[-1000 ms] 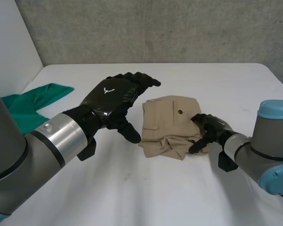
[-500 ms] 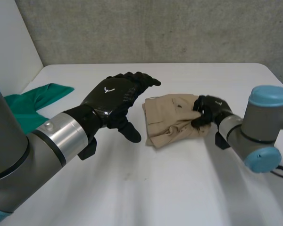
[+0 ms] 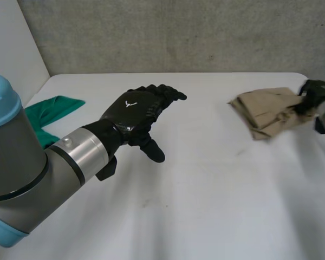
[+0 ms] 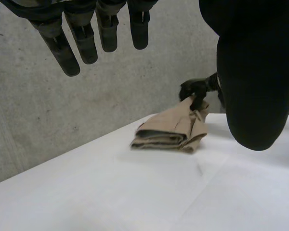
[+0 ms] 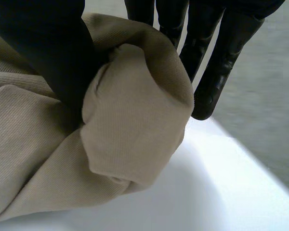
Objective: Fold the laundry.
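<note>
A folded tan garment (image 3: 268, 111) lies near the table's far right edge, also seen as a folded bundle (image 4: 171, 130) and a bunched fold (image 5: 130, 120). My right hand (image 3: 314, 92) grips its right edge, thumb (image 5: 58, 53) and fingers (image 5: 221, 67) pinching a bunch of the cloth. My left hand (image 3: 138, 111) hovers above the table's middle with straight, spread fingers (image 4: 82, 38) and holds nothing, well to the left of the garment.
A green cloth (image 3: 35, 122) lies at the table's left edge beside my left arm. A grey concrete wall (image 3: 179, 32) runs behind the white table (image 3: 206, 206).
My right hand closed on the tan garment and dragged it from the middle to the table's far right. The left hand stayed in place.
</note>
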Controlling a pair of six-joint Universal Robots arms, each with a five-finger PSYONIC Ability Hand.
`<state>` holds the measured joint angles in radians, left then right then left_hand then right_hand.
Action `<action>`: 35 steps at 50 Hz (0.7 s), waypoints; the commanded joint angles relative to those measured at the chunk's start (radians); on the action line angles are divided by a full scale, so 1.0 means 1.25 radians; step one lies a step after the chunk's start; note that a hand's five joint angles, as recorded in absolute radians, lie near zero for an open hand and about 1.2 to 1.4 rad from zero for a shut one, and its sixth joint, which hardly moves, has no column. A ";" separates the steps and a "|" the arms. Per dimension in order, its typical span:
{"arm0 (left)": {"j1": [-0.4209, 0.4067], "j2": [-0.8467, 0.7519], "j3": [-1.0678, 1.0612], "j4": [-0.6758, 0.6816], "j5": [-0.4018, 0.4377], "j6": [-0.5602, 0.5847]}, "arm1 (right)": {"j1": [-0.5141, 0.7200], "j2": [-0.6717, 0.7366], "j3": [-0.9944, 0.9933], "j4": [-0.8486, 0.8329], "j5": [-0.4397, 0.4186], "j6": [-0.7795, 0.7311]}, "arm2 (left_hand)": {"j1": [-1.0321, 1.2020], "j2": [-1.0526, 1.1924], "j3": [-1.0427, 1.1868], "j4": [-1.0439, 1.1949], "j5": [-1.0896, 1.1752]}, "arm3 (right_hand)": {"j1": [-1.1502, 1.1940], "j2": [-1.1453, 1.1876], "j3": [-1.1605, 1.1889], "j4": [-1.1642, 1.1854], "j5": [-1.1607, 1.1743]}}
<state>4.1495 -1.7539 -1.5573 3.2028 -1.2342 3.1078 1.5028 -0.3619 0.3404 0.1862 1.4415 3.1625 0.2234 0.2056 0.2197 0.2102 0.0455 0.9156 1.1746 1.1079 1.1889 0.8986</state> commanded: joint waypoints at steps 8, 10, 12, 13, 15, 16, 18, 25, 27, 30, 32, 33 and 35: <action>-0.006 -0.023 0.002 0.000 0.001 -0.018 | -0.148 0.107 -0.130 -0.012 -0.088 -0.103 | -0.038 -0.024 -0.036 -0.028 -0.036 | 0.385 0.177 0.231 0.166 0.259; -0.006 -0.023 0.002 -0.001 0.000 -0.020 | -0.173 0.117 -0.134 -0.012 -0.115 -0.111 | -0.038 -0.024 -0.036 -0.028 -0.036 | 0.385 0.177 0.231 0.166 0.259; -0.006 -0.023 0.000 -0.001 0.001 -0.020 | -0.182 0.119 -0.135 -0.013 -0.138 -0.111 | -0.038 -0.024 -0.036 -0.028 -0.036 | 0.385 0.177 0.231 0.166 0.259; -0.007 -0.024 0.001 0.000 0.000 -0.020 | -0.187 0.124 -0.135 -0.020 -0.166 -0.111 | -0.038 -0.024 -0.036 -0.028 -0.036 | 0.385 0.177 0.231 0.166 0.259; -0.007 -0.024 0.002 -0.001 0.001 -0.020 | -0.191 0.129 -0.136 -0.034 -0.196 -0.112 | -0.038 -0.024 -0.036 -0.028 -0.036 | 0.385 0.177 0.231 0.166 0.259; -0.007 -0.024 0.002 -0.001 0.001 -0.021 | -0.195 0.132 -0.136 -0.045 -0.220 -0.111 | -0.038 -0.024 -0.036 -0.028 -0.036 | 0.362 0.155 0.208 0.143 0.236; -0.007 -0.024 0.002 -0.001 0.001 -0.021 | -0.197 0.136 -0.137 -0.053 -0.242 -0.112 | -0.038 -0.024 -0.036 -0.028 -0.036 | 0.308 0.101 0.154 0.090 0.182; -0.010 -0.023 0.000 -0.002 -0.001 -0.025 | -0.196 0.147 -0.136 -0.062 -0.259 -0.138 | -0.038 -0.024 -0.036 -0.028 -0.036 | -0.593 -0.800 -0.747 -0.811 -0.719; -0.011 -0.022 0.000 -0.002 -0.001 -0.025 | -0.194 0.140 -0.130 -0.058 -0.259 -0.161 | -0.038 -0.024 -0.036 -0.028 -0.036 | -0.593 -0.800 -0.747 -0.811 -0.719; -0.014 -0.017 0.002 -0.002 -0.001 -0.025 | -0.194 0.107 -0.116 -0.035 -0.249 -0.208 | -0.038 -0.024 -0.036 -0.028 -0.036 | -0.593 -0.800 -0.747 -0.811 -0.719; -0.012 -0.014 0.002 -0.002 -0.002 -0.025 | -0.191 0.054 -0.092 0.014 -0.232 -0.246 | -0.038 -0.024 -0.036 -0.028 -0.036 | -0.593 -0.800 -0.747 -0.811 -0.719; -0.012 -0.012 0.002 -0.002 -0.002 -0.025 | -0.191 0.037 -0.081 0.031 -0.224 -0.260 | -0.038 -0.024 -0.036 -0.028 -0.036 | -0.593 -0.800 -0.747 -0.811 -0.719; -0.011 -0.012 0.002 -0.002 -0.004 -0.023 | -0.191 0.004 -0.055 0.059 -0.212 -0.289 | -0.038 -0.024 -0.036 -0.028 -0.036 | -0.593 -0.800 -0.747 -0.811 -0.719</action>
<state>4.1342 -1.7762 -1.5561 3.2003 -1.2353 3.0770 1.2604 -0.2324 0.1979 0.1493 1.1294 2.9124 0.2233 0.2055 0.2197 0.2102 0.0455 0.2031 0.2189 0.2154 0.2321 0.0879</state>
